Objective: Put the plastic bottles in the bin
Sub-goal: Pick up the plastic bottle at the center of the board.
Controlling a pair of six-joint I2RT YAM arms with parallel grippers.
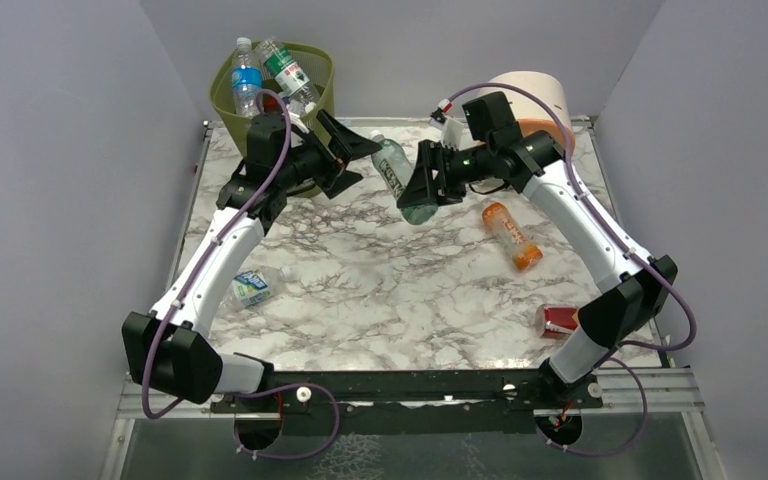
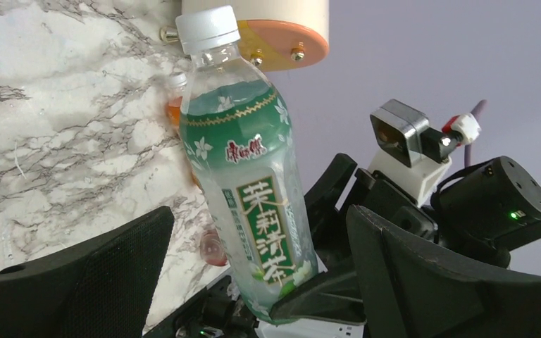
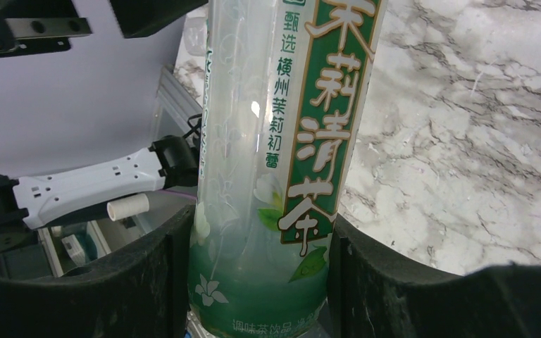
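Observation:
My right gripper point(image 1: 422, 195) point(image 3: 260, 239) is shut on the base of a green-labelled plastic bottle point(image 1: 395, 168) point(image 3: 275, 141) and holds it above the table's middle, white cap pointing toward the bin. My left gripper point(image 1: 358, 158) point(image 2: 257, 225) stands wide open facing this bottle point(image 2: 250, 176), its fingers on either side of it and not touching. The olive bin point(image 1: 322, 72) at the back left holds a blue-labelled bottle point(image 1: 247, 82) and a green-labelled one point(image 1: 286, 70). On the table lie an orange bottle point(image 1: 512, 236), a small blue-green-labelled bottle point(image 1: 253, 287) and a red-labelled bottle point(image 1: 558, 320).
A cream cylinder point(image 1: 538, 95) point(image 2: 275, 28) stands at the back right behind the right arm. Grey walls close the table on three sides. The right arm's elbow hangs over the red-labelled bottle, at the table's right edge.

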